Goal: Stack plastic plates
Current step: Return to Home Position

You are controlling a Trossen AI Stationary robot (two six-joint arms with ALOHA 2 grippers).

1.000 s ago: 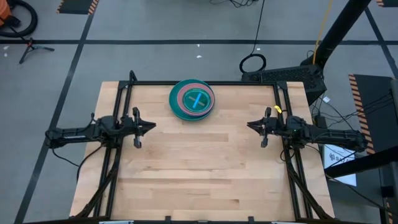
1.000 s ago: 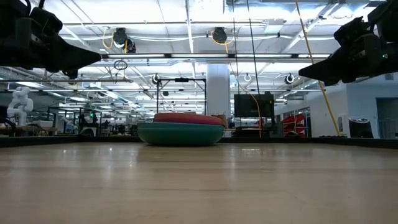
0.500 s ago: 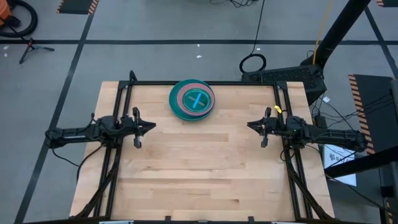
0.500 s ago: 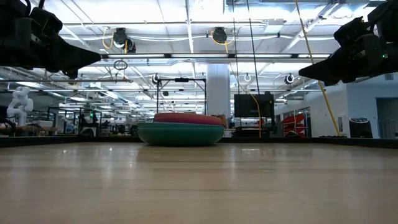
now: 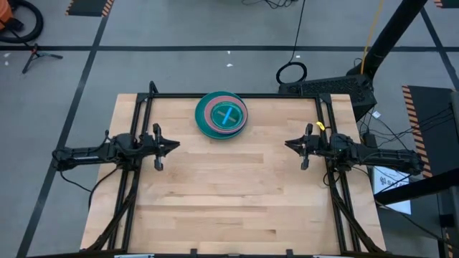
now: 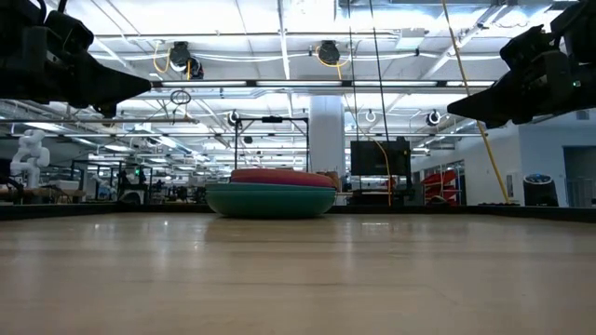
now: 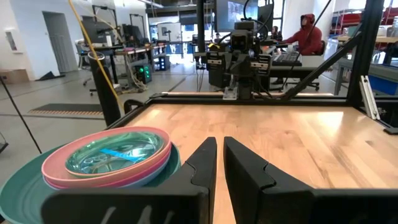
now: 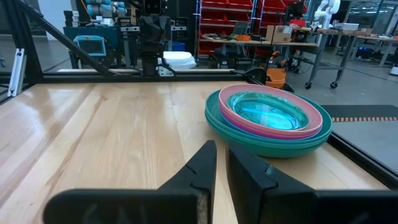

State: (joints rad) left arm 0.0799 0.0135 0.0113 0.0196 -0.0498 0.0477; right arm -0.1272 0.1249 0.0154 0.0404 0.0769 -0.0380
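The plastic plates [image 5: 221,115] sit in one stack on the table near the middle of its far edge: wide teal plates below, pink-rimmed ones above, a translucent cyan one on top. The stack also shows in the low view [image 6: 270,195], the left wrist view [image 7: 106,158] and the right wrist view [image 8: 267,118]. My left gripper [image 5: 176,145] hovers above the table's left side, shut, pointing right. My right gripper [image 5: 287,144] hovers above the right side, shut, pointing left. Both are nearer than the stack and well apart from it.
Black frame rails [image 5: 140,122] run along the table's left, right and far edges. The bare wooden tabletop [image 5: 229,193] lies between the two grippers and toward the near edge. A person in a red hood [image 7: 308,34] sits in the room beyond the table.
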